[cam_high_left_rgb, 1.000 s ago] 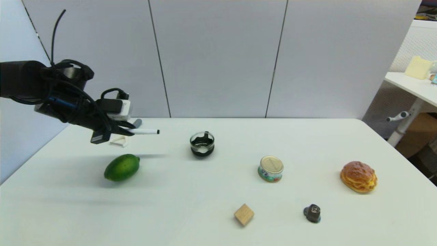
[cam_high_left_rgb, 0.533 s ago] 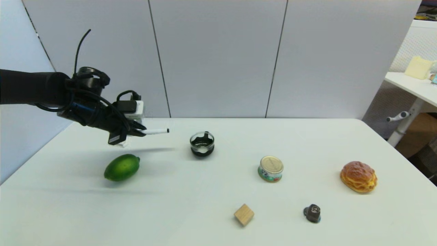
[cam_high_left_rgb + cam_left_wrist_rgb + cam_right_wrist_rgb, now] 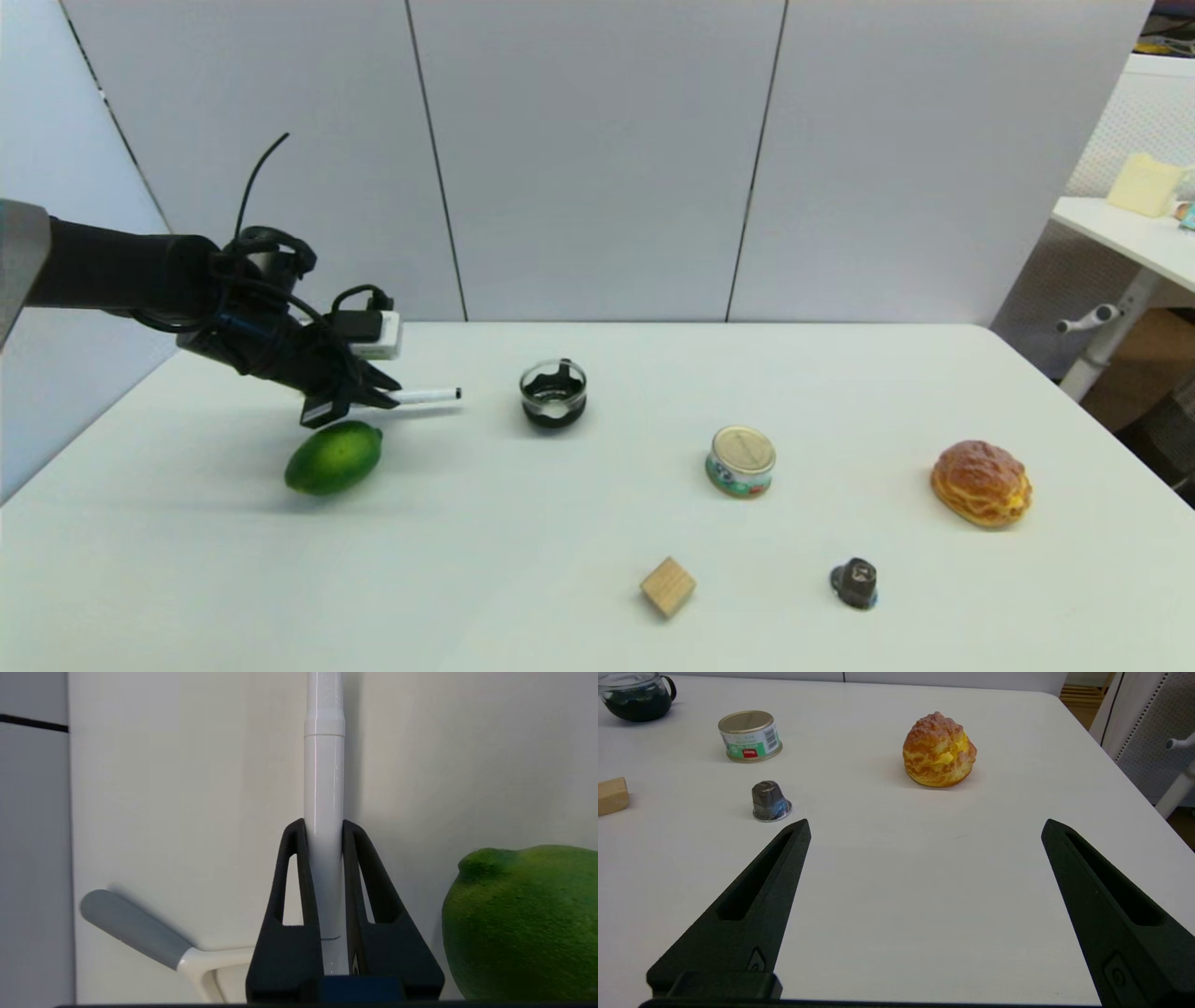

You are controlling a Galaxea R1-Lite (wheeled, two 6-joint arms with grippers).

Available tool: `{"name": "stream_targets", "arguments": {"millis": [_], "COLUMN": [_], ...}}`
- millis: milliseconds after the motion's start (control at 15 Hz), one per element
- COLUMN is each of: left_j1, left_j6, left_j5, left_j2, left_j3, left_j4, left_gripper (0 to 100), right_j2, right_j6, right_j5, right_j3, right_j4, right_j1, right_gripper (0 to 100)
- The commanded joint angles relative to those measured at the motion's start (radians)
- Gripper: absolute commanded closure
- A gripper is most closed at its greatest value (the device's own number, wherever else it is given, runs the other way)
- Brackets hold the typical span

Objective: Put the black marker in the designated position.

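Marker (image 3: 428, 396) in question, the black marker with its white barrel and small black tip, was held level above the white table (image 3: 560, 523) at about ten o'clock from the table's middle. The left gripper (image 3: 378, 399) had its two fingers (image 3: 292, 868) pressed tight against the barrel from either side, so the jaws were closed down to the pen's width and nothing more. In the left wrist view the barrel (image 3: 324, 812) ran straight out between the fingers and past their tips. The pen's free end pointed toward three o'clock, at the glass jar (image 3: 553, 394) with dark contents, and stopped short of it. Lime (image 3: 334, 456) lay just below and beside the gripper, at roughly six o'clock from it; whether they touched could not be told. The white peeler with its grey handle (image 3: 135, 928) lay on the table on the far side of the gripper from the lime.

The right gripper (image 3: 924, 826) was out of the head view, hanging over the table's right part with its jaws spread wide and nothing between them. Ahead of it stood the cream puff (image 3: 939, 750), the small tin can (image 3: 749, 736), a dark coffee capsule (image 3: 769, 801) and a wooden block (image 3: 612, 795), all well apart from one another.
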Motion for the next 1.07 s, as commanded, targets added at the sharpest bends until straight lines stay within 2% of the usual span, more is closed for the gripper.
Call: {"name": "stream_targets", "arguments": {"millis": [67, 133, 533, 733, 867, 1067], "left_j1": [0.002, 0.003, 0.002, 0.002, -0.001, -0.040], "left_j6": [0.008, 0.008, 0.011, -0.018, -0.090, -0.331], "left_j5": [-0.003, -0.003, -0.001, 0.034, 0.060, 0.230], "left_j2": [0.017, 0.017, -0.002, -0.098, -0.192, -0.434], "left_j3": [0.002, 0.002, -0.010, -0.090, -0.144, -0.156], "left_j4": [-0.012, -0.012, -0.012, -0.005, -0.005, -0.011], "left_gripper": [100, 0, 0, 0, 0, 0], "right_j2": [0.001, 0.001, 0.001, 0.001, 0.001, 0.001], "right_j6": [0.000, 0.000, 0.000, 0.000, 0.000, 0.000], "right_j5": [0.000, 0.000, 0.000, 0.000, 0.000, 0.000], "right_j3": [0.000, 0.000, 0.000, 0.000, 0.000, 0.000], "right_j4": [0.001, -0.001, 0.001, 0.001, 0.001, 0.001], "right_j1": [0.000, 0.000, 0.000, 0.000, 0.000, 0.000], "right_gripper": [0, 0, 0, 0, 0, 0]}}
